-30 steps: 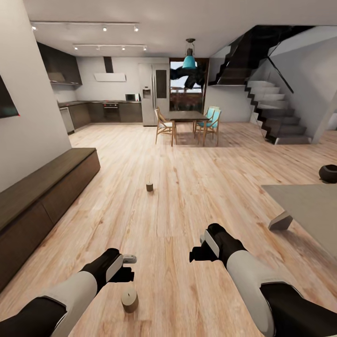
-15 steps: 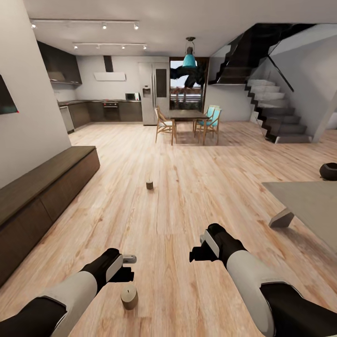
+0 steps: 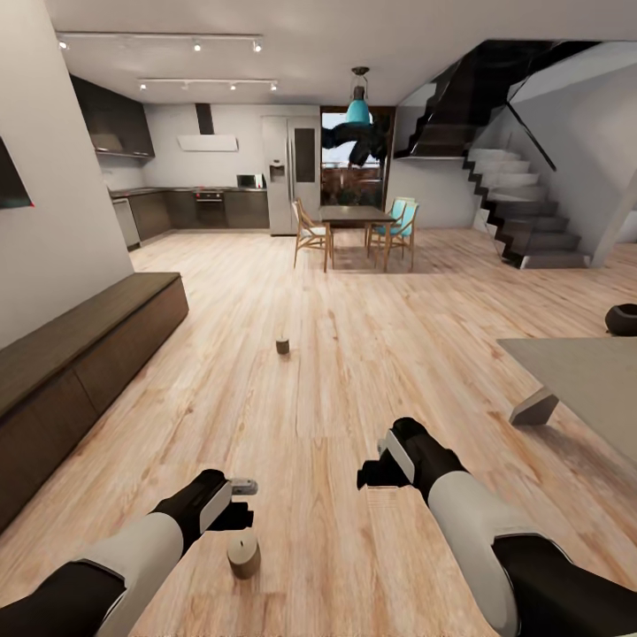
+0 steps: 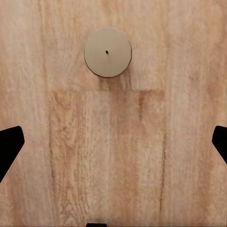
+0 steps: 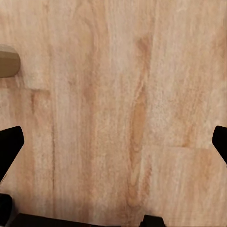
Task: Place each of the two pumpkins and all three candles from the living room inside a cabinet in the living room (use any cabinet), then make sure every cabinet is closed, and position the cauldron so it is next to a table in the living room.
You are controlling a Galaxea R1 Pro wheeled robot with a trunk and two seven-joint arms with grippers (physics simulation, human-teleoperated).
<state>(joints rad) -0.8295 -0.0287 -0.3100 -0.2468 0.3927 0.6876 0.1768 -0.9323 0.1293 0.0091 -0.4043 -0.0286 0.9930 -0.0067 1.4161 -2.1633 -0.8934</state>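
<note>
Just below the left end effector [image 3: 237, 502] in the head view, a candle [image 3: 243, 555] stands upright on the wood floor [image 3: 354, 354], its short axis vertical and its pale top facing up. The left wrist view looks straight down on that candle [image 4: 108, 52]: a round tan disc with a dot of wick at its centre, lying ahead of the two dark fingertips [image 4: 9, 144], which sit far apart at the picture's edges, so the jaws are spread wide and hold nothing. The right end effector [image 3: 372, 476] hangs over bare floor; its wrist view shows its fingertips [image 5: 10, 142] equally wide apart and a sliver of the same candle [image 5: 8, 61] at the edge. Well beyond both end effectors, a second candle [image 3: 282, 345] stands upright on the floor. The cabinet [image 3: 80, 354] runs along the wall beyond the left end effector, panels shut. Beyond the right end effector is the table [image 3: 593, 380], with the cauldron [image 3: 623, 318] on the floor past it.
</note>
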